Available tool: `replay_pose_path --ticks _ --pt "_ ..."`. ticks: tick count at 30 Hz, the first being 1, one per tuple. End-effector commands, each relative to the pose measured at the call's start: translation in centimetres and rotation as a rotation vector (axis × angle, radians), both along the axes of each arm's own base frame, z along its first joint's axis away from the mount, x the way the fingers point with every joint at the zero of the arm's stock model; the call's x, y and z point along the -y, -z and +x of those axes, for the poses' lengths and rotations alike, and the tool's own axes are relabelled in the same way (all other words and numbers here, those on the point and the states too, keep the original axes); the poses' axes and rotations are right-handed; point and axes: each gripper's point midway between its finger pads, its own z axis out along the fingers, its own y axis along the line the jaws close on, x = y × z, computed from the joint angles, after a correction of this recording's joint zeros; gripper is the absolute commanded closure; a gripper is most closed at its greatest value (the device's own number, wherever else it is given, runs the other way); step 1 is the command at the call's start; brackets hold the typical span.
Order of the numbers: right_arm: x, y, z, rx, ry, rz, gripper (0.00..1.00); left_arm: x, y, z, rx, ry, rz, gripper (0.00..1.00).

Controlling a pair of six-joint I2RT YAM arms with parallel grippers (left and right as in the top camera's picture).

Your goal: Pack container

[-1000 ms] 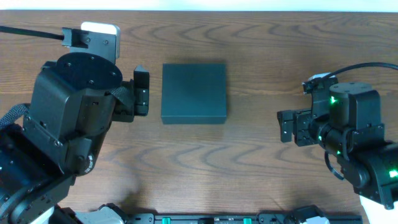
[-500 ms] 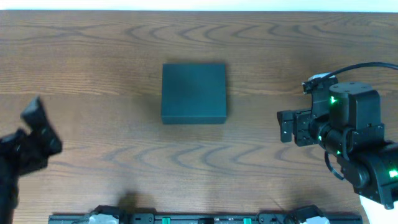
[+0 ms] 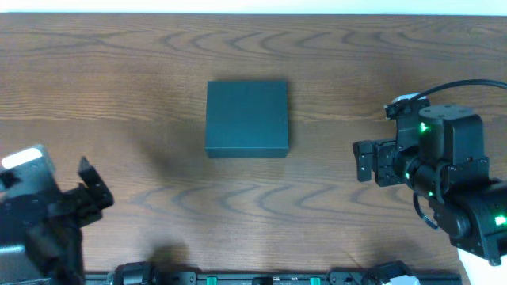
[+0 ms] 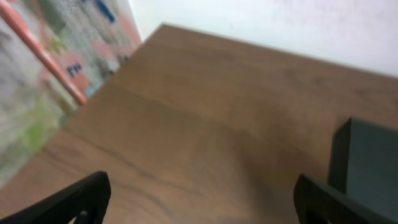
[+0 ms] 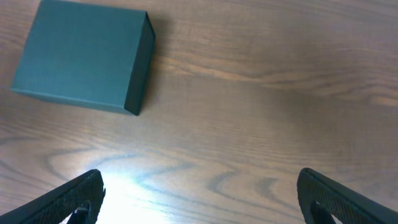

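The container (image 3: 247,115) is a dark teal-green square box with its lid shut, lying flat at the table's middle. It also shows in the right wrist view (image 5: 81,56) at upper left and at the right edge of the left wrist view (image 4: 367,162). My left gripper (image 3: 97,186) is open and empty near the front left corner, well apart from the box; its fingers spread wide in its wrist view (image 4: 202,190). My right gripper (image 3: 360,161) is open and empty to the box's right, over bare wood (image 5: 199,186).
The wooden table (image 3: 333,63) ends at a white wall along the back. A black rail (image 3: 261,278) runs along the front edge. Blurred colourful shapes (image 4: 43,74) lie beyond the table's left edge in the left wrist view.
My left arm has swung away from the box's left side, down to the front left corner. The box and my right arm have not moved.
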Motion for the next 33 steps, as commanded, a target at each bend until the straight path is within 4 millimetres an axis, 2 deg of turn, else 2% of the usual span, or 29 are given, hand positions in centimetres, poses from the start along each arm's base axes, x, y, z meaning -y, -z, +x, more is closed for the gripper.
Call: replay_pose_path --ticks 1,6,10,12,19,33 --pt "-0.1 0.0 0.0 0.002 -0.012 -0.005 0.01 0.7 4.4 0.5 -0.003 0.045 -0.019 0.05" --pt "-0.1 0.0 0.0 0.002 -0.012 -0.005 0.01 2.2 10.7 1.7 0.065 0.125 -0.056 0.05" --pt "-0.1 0.0 0.0 0.002 -0.012 -0.005 0.01 3.4 14.5 2.3 0.118 0.188 -0.096 0.05" --pt "-0.1 0.0 0.0 0.002 -0.012 -0.005 0.01 3.8 15.8 2.5 0.130 0.204 -0.110 0.05" --pt "-0.1 0.0 0.0 0.002 -0.012 -0.005 0.01 4.3 19.4 2.7 0.131 0.231 -0.121 0.05" --pt "-0.1 0.0 0.0 0.002 -0.012 -0.005 0.01 4.3 24.0 3.6 0.088 0.233 -0.130 0.05"
